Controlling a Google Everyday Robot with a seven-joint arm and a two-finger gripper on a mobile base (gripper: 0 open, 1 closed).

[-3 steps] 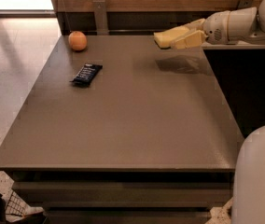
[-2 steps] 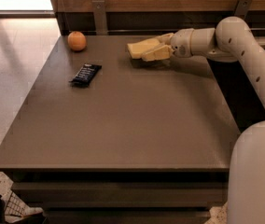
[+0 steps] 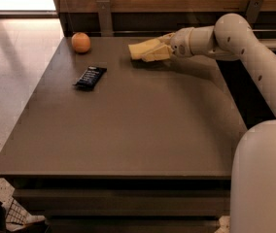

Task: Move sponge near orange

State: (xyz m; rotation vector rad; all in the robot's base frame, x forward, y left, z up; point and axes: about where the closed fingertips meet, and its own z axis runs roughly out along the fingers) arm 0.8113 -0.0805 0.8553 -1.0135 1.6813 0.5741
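Fingers (image 3: pixel 161 53) gripping the sponge (image 3: pixel 140 48) at upper centre, I've carried it leftward, closer to the orange (image 3: pixel 81 42).

The arm (image 3: pixel 254 57) was covered in smooth, glossy off-white shells, rounded at the elbow joint (image 3: pixel 232 28) and tapered into a long tube-like link. Small dark round holes, possibly screw recesses, were dotted in a row along that link and around the elbow. The wrist section (image 3: pixel 194 40) was shaped as a short pale cylinder with one dark circular mark near its end. The cream-yellow gripper (image 3: pixel 160 50) was seen over the far side of the table (image 3: pixel 128 130), clasped on the sponge (image 3: pixel 142 49). A large domed white body shell (image 3: pixel 262 178) filled the lower right corner.
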